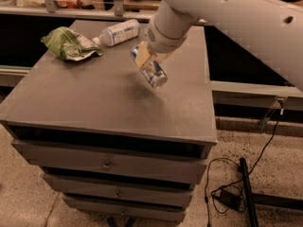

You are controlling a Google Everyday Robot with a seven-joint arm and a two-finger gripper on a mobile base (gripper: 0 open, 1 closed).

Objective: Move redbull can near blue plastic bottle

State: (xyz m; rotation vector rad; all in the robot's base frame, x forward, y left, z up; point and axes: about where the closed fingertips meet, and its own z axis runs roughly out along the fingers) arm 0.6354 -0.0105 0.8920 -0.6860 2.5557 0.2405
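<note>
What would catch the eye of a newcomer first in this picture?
The big white arm comes in from the upper right, and its gripper holds the redbull can tilted in the air above the middle of the grey cabinet, with a shadow under it. At the back left of the top lie the blue plastic bottle and, left of it, a green snack bag.

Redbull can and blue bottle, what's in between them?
Nothing, just bare tabletop, in the camera view. The gripper holds the redbull can above it, close to the blue plastic bottle.
</note>
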